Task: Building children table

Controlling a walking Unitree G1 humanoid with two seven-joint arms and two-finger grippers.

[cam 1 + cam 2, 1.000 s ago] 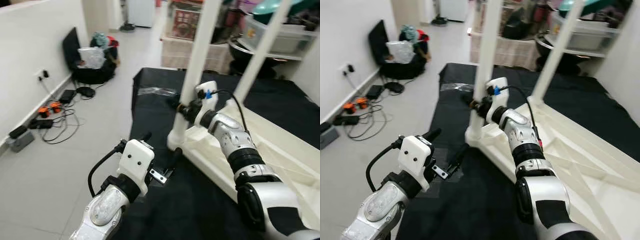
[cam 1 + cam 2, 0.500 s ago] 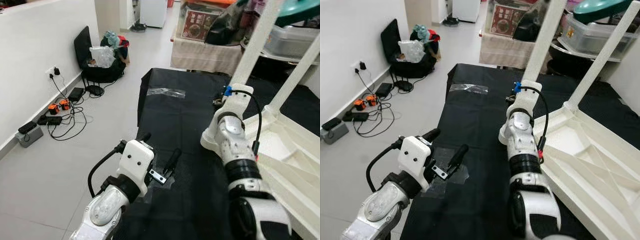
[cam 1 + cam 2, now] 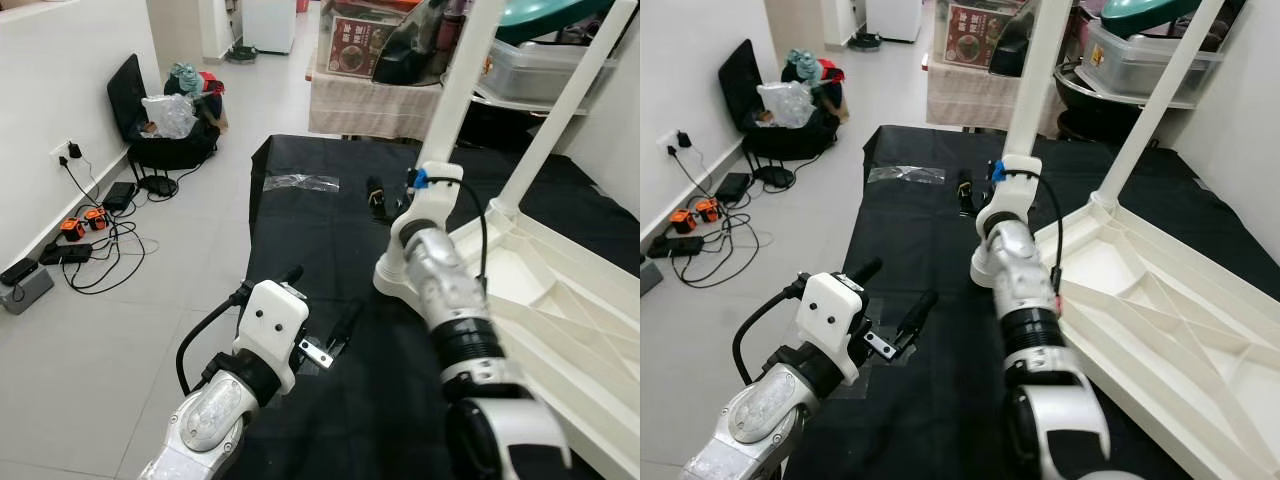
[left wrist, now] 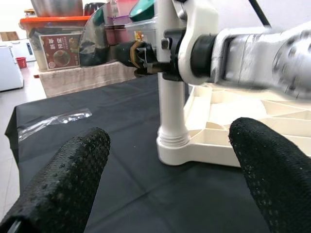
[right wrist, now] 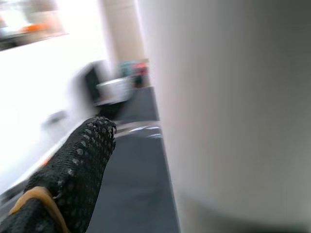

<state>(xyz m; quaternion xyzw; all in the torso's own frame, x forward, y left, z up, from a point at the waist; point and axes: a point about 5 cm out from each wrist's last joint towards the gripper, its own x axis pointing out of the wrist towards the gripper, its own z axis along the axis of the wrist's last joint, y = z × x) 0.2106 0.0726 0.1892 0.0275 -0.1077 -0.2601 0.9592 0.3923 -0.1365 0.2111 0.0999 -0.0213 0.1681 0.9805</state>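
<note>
While the upturned white kids' table (image 3: 1160, 310) lies on the black mat (image 3: 330, 215), we've got R gripper (image 4: 141, 56) pinched on its near-corner leg (image 3: 455, 95); L gripper (image 3: 320, 300) hovers beside, fingers spread, holding nothing.

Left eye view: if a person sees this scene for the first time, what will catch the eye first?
Most striking is the upturned white table lying on the black mat, its legs pointing up. The right gripper is at the nearest leg, just above its base. The left gripper hovers open over the mat's near part, holding nothing.
</note>
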